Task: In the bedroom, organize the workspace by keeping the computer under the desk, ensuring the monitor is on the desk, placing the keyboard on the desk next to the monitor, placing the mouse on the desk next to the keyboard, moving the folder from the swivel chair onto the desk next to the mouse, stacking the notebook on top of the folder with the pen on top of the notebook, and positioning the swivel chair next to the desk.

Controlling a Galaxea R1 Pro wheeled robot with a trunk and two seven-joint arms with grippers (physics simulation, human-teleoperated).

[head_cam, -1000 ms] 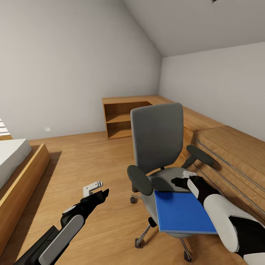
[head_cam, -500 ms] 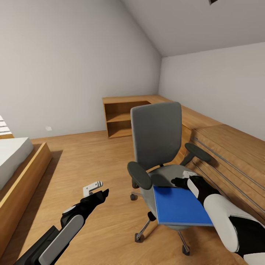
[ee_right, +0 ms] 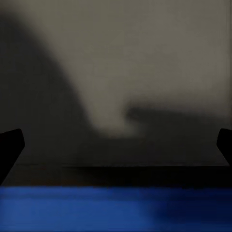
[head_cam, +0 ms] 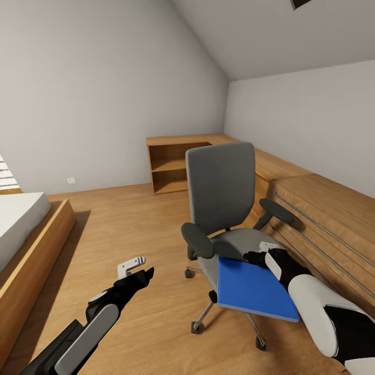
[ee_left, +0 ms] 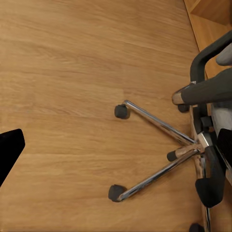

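The swivel chair (head_cam: 221, 187), grey with black armrests, stands on the plank floor just ahead of me. The blue folder (head_cam: 252, 289) lies tilted on the seat's front, its near edge hanging past the seat. My right gripper (head_cam: 251, 256) is at the folder's far right corner, just above the seat. In the right wrist view it (ee_right: 116, 150) is open, with the folder (ee_right: 96, 210) below its fingertips (ee_right: 10, 145) and the grey seat beyond. My left gripper (head_cam: 146, 273) hangs open over the floor left of the chair. Its wrist view looks down on the chrome base (ee_left: 159, 125).
A low oak drawer unit (head_cam: 323, 208) runs along the right wall and meets an open oak shelf (head_cam: 172, 166) in the far corner. A bed in a wooden frame (head_cam: 31, 245) stands at the left. Bare plank floor (head_cam: 120, 224) lies between the bed and the chair.
I have backed a little away from the chair. The folder has turned a little on the seat. Both grippers have kept their places in the view.
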